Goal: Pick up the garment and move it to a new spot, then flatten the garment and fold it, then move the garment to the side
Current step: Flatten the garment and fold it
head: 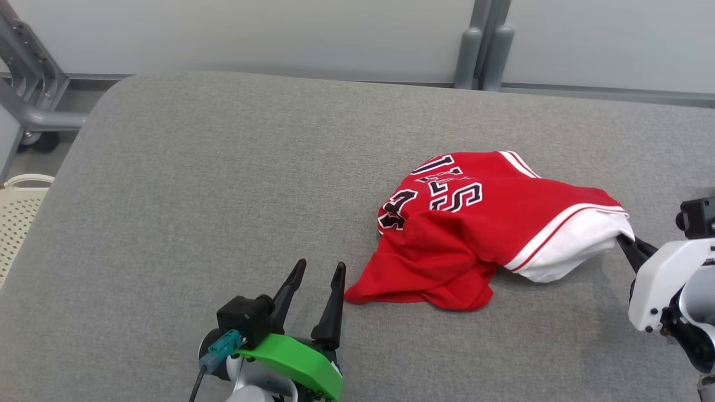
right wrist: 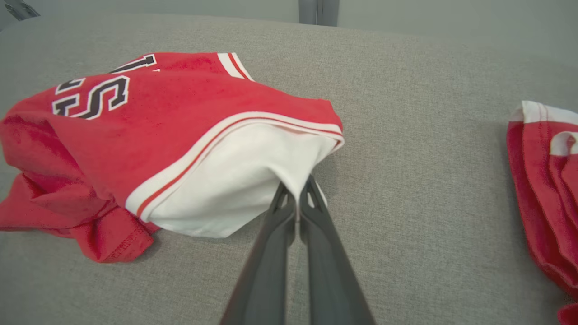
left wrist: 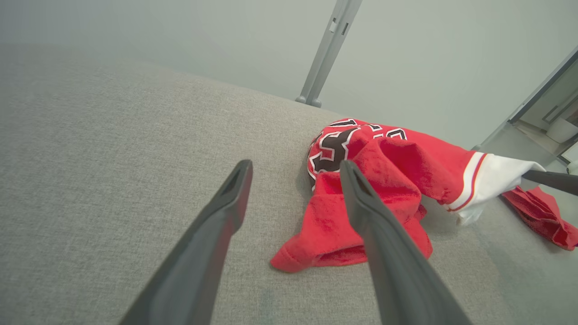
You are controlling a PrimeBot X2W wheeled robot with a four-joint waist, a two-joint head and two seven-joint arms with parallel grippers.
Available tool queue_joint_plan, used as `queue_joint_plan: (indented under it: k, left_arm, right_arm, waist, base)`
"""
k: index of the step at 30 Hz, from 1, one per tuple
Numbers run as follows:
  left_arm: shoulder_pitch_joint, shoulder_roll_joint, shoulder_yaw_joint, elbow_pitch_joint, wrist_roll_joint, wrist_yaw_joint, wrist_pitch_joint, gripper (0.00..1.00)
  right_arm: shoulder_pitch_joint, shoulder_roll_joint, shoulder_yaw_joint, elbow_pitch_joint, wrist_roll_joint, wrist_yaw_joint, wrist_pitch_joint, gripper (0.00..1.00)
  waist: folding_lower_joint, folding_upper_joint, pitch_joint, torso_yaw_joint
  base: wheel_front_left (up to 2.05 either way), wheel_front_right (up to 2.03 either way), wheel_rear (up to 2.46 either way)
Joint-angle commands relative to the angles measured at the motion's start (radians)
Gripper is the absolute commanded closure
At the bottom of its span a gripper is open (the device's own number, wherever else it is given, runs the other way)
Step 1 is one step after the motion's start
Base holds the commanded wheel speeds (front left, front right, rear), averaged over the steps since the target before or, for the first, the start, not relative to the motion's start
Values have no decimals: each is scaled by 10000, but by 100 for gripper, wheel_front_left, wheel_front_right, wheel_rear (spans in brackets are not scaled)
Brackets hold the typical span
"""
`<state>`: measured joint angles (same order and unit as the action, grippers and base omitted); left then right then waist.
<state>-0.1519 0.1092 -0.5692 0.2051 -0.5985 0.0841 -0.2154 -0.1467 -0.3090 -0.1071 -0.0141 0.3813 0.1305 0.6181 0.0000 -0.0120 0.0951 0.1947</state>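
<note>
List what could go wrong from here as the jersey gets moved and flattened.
The right gripper pinches only the tip of the white part of the red jersey; a pull might slip it free.
The left gripper is open, apart from the cloth, so a one-sided lift may bunch it more.
Another red garment lies to the right; dragging that way could tangle them.

Crumpled red jersey point(head: 503, 223), black-and-white lettering, white striped trim, in a loose heap at 4 o'clock from the head view's centre, white end drawn out toward 3 o'clock, red folds bunched toward 7 o'clock.
</note>
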Motion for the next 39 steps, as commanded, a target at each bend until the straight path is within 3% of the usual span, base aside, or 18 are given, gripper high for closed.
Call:
queue_joint_plan:
  k: [1, 10, 11, 12, 13, 21, 29, 39]
  left_arm:
    - [82, 107, -65, -42, -40, -146, 94, 0]
    - [-42, 745, -280, -365, 95, -479, 508, 0]
    - [-26, 809, -257, -397, 98, -458, 536, 0]
    - [-12, 859, -243, -434, 93, -434, 547, 0]
    - [10, 910, -215, -523, 79, -395, 586, 0]
    - [280, 1264, -186, -695, -40, -330, 825, 0]
    - [398, 1711, -418, -560, -167, -825, 1135, 0]
    - [42, 1867, -431, 234, -295, -1022, 1314, 0]
  right_arm:
    - [208, -146, 114, 57, -88, 3, -301, 100]
    - [1018, -642, 1127, 1252, -678, 2, -2965, 100]
    - [971, -637, 1184, 1468, -763, 0, -3303, 89]
    - [898, -637, 1265, 1705, -892, 2, -3614, 67]
    - [726, -559, 1416, 2130, -1100, 2, -4209, 0]
    - [219, -213, 1142, 2909, -1856, 2, -6006, 0]
    - [976, 802, 266, 1127, -2943, 2, -8060, 0]
    - [2247, 1963, -66, -454, -3588, 2, -8674, 0]
  waist:
    - [0, 120, 203, -328]
    - [0, 120, 499, -1077]
    - [0, 120, 533, -1151]
    - [0, 120, 559, -1213]
    - [0, 120, 592, -1320]
    - [0, 120, 607, -1708]
    - [0, 120, 764, -2222]
    - [0, 120, 954, -2925]
  base:
    - [0, 0, 0]
    - [0, 0, 0]
    - [0, 0, 0]
    - [0, 0, 0]
    - [0, 0, 0]
    - [0, 0, 0]
    - [0, 0, 0]
    - [0, 0, 0]
